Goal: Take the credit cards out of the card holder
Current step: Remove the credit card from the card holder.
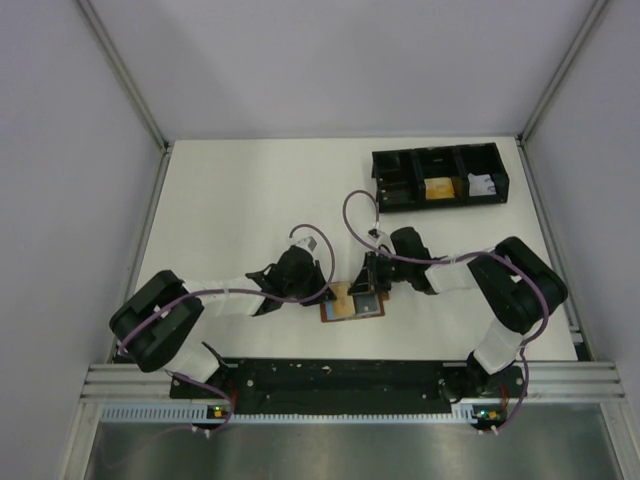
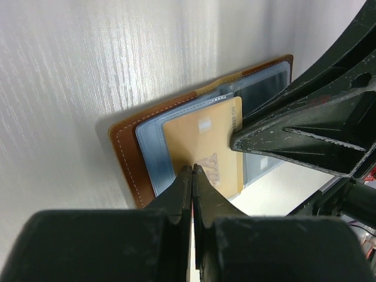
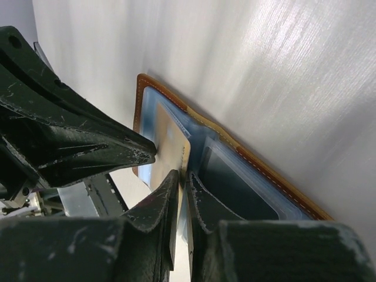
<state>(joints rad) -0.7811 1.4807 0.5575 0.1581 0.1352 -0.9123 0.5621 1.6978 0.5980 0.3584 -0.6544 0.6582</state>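
Observation:
The brown card holder (image 1: 336, 312) (image 2: 126, 158) (image 3: 258, 161) lies open on the white table between both arms. A gold credit card (image 2: 200, 135) (image 3: 170, 144) sticks partly out of its clear left sleeve. A dark card (image 2: 264, 88) (image 3: 235, 182) sits in the right sleeve. My left gripper (image 1: 335, 293) (image 2: 192, 168) is shut with nothing between its tips, which rest over the gold card. My right gripper (image 1: 371, 290) (image 3: 183, 174) stands at the card's inner edge, its jaws a narrow slit apart with that edge in the gap.
A black three-compartment tray (image 1: 385, 160) stands at the back right, with a yellowish item (image 1: 437, 190) in the middle bin and a white item (image 1: 481, 184) in the right bin. The two grippers nearly touch over the holder.

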